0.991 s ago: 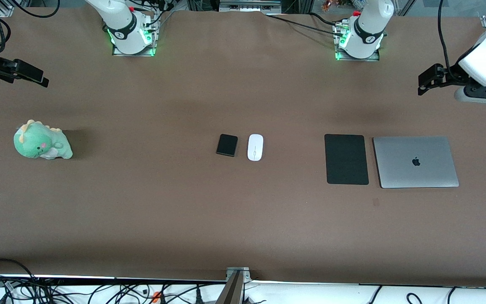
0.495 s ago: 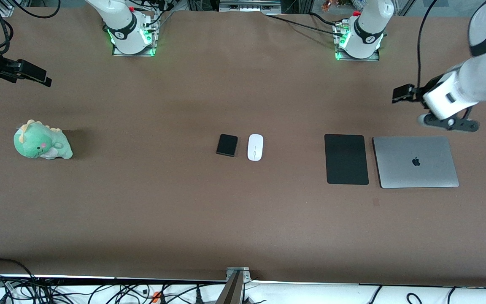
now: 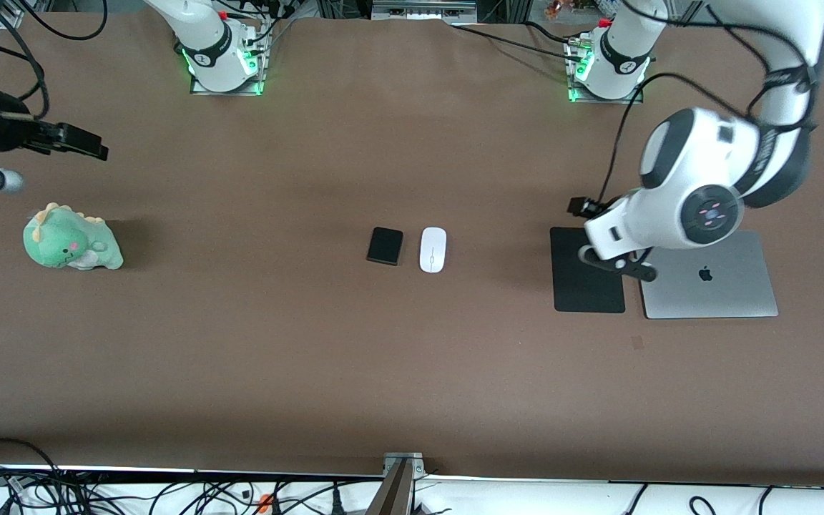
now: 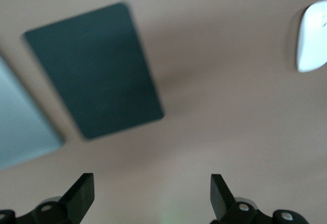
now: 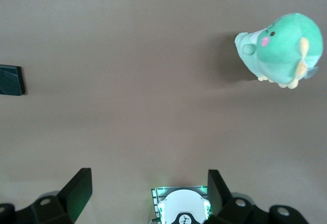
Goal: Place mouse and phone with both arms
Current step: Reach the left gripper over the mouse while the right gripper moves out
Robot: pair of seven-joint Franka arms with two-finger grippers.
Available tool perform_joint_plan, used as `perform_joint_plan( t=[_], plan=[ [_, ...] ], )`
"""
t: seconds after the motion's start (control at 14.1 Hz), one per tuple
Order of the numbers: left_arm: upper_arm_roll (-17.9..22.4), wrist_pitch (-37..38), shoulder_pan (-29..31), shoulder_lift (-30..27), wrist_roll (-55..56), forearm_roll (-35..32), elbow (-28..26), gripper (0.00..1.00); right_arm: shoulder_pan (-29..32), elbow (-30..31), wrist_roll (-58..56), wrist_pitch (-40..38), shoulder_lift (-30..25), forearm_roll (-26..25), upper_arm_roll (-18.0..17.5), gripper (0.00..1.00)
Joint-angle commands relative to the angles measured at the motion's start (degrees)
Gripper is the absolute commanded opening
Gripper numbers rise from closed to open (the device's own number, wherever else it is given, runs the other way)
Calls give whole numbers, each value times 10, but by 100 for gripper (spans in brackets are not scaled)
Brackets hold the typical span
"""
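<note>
The white mouse (image 3: 433, 249) lies at the table's middle, with the small black phone (image 3: 385, 246) beside it toward the right arm's end. My left gripper (image 3: 579, 207) is in the air over the edge of the large black pad (image 3: 587, 286), open and empty. In the left wrist view its gripper (image 4: 152, 193) shows spread fingers, the pad (image 4: 94, 71) and part of the mouse (image 4: 312, 43). My right gripper (image 3: 91, 149) hangs open and empty above the table near the green plush. In the right wrist view its gripper (image 5: 148, 189) is open, and the phone's edge (image 5: 11, 80) shows.
A silver laptop (image 3: 712, 290) lies closed beside the pad at the left arm's end, partly covered by the left arm. A green plush dinosaur (image 3: 71, 239) sits at the right arm's end; it also shows in the right wrist view (image 5: 281, 50).
The left arm has swung in from the table's end, over the laptop and pad, toward the middle. The right gripper has shifted slightly toward the middle. Mouse and phone have not moved.
</note>
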State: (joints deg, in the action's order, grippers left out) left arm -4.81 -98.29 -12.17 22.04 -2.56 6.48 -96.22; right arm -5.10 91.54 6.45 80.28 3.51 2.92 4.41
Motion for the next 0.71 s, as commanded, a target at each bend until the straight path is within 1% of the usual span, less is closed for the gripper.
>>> perform_joint_plan(
  t=[0.0, 0.21, 0.5, 0.64],
  plan=[
    [4, -70, -31, 40, 12, 50, 19, 100, -13, -11, 4, 13, 30, 4, 1, 100],
    [3, -165, -73, 81, 63, 56, 19, 100, -19, -11, 7, 43, 59, 6, 0, 100],
    [4, -286, -147, 130, 174, 71, 19, 100, -31, -11, 8, 83, 91, 8, 0, 100],
    [4, -340, -180, 156, 215, 65, 28, 100, -34, -11, 8, 96, 105, 27, 0, 100]
  ],
)
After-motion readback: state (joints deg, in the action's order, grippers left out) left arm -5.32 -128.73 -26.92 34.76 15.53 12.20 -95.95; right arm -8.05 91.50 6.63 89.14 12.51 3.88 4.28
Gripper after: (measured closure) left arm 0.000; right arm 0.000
